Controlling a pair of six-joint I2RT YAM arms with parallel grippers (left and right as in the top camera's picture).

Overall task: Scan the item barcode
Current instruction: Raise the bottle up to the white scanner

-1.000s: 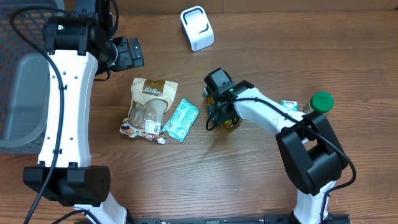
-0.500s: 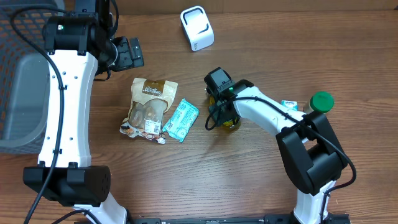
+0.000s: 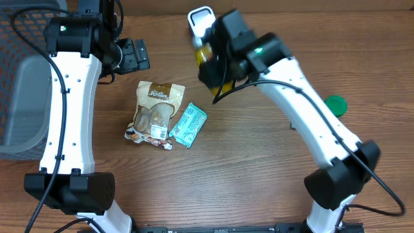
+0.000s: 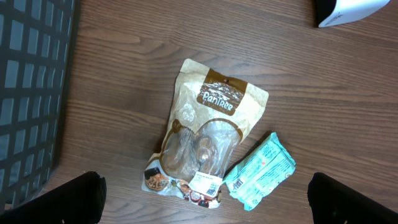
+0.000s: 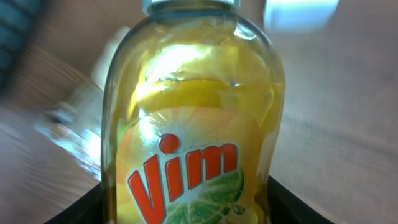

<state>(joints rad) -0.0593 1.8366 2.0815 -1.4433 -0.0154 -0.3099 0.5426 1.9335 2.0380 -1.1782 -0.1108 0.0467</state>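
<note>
A yellow Vim bottle [image 5: 193,118] fills the right wrist view, and my right gripper [image 5: 193,208] is shut on it, its dark fingers [image 5: 90,205] against both sides. From overhead the bottle [image 3: 204,53] hangs in the air in my right gripper [image 3: 208,59], just in front of the white scanner [image 3: 200,17] at the back of the table. No barcode shows on the bottle. My left gripper [image 3: 134,55] stands open at the back left, with nothing between its fingers [image 4: 78,199].
A brown PanTree snack bag [image 3: 154,111] and a teal packet [image 3: 189,124] lie left of centre, also below my left gripper [image 4: 205,202]. A dark mesh basket [image 3: 19,77] stands at the left edge. A green-capped item [image 3: 336,103] sits at the right.
My right arm has lifted the Vim bottle off the table's middle and swung it back and left, up to the scanner. The left arm has not moved.
</note>
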